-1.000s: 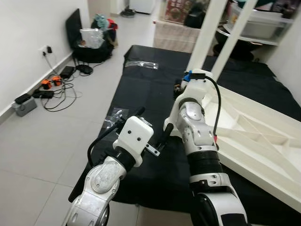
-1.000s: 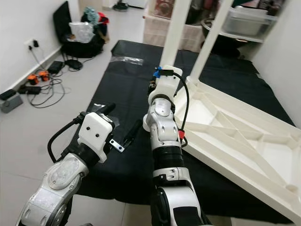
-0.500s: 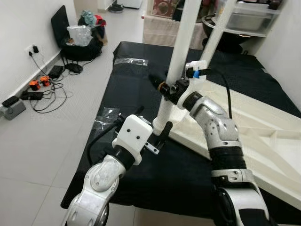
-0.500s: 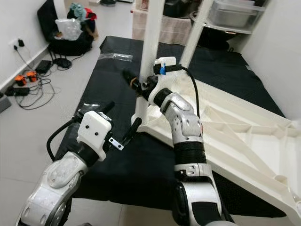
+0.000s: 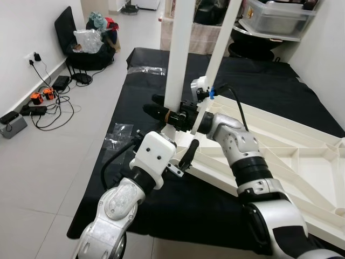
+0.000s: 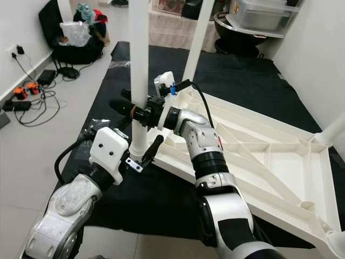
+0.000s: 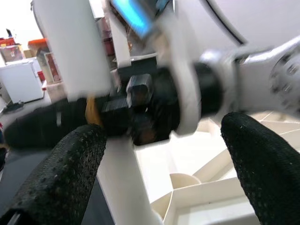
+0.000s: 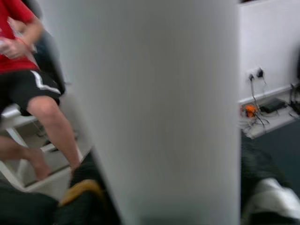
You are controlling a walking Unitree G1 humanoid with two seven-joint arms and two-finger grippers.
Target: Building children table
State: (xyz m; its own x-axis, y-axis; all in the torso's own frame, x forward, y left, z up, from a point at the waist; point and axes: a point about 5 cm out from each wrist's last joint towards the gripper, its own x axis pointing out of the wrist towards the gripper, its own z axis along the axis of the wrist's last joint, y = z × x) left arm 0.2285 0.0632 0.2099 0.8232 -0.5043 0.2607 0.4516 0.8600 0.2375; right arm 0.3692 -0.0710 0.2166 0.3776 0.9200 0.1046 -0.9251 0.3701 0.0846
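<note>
Right pincer (image 5: 161,108) straddles white table leg (image 5: 178,59) above black mat (image 5: 140,108); left pincer (image 5: 186,156) apart.

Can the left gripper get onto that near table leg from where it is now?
Probably yes. The left gripper is open just short of the near table leg, low by its base, with no obstacle between. The right gripper already straddles the leg higher up, so stay below it.

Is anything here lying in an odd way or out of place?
The white table lies upside down on the black mat, legs up, as for assembly. Strips of clear tape are stuck on the mat, and a clear plastic bag lies in the open black case.
</note>
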